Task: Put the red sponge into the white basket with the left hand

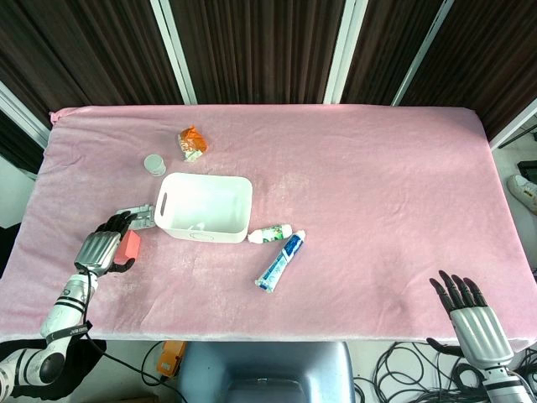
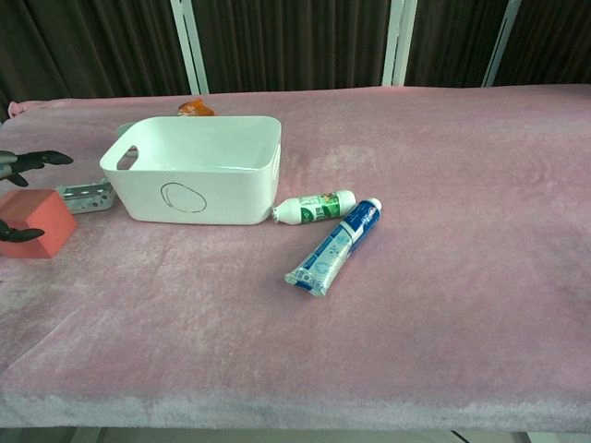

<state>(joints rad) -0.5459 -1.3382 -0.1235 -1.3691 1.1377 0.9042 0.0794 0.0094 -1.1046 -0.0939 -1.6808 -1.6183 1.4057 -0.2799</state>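
Observation:
The red sponge (image 1: 130,246) (image 2: 37,222) lies on the pink cloth left of the white basket (image 1: 248,206) (image 2: 222,194), which stands upright. My left hand (image 1: 98,249) sits over the sponge's left part. Its thumb touches the sponge's near face, while the other fingertips (image 2: 37,159) spread above the sponge without touching it. Only the fingertips show in the chest view. My right hand (image 1: 471,317) hangs open over the table's near right edge, holding nothing.
A small metal piece (image 1: 140,218) (image 2: 86,196) lies between the sponge and the basket. A white-green bottle (image 1: 270,234) and a blue toothpaste tube (image 1: 280,260) lie right of the basket. An orange packet (image 1: 192,143) and a grey cap (image 1: 154,164) sit behind it.

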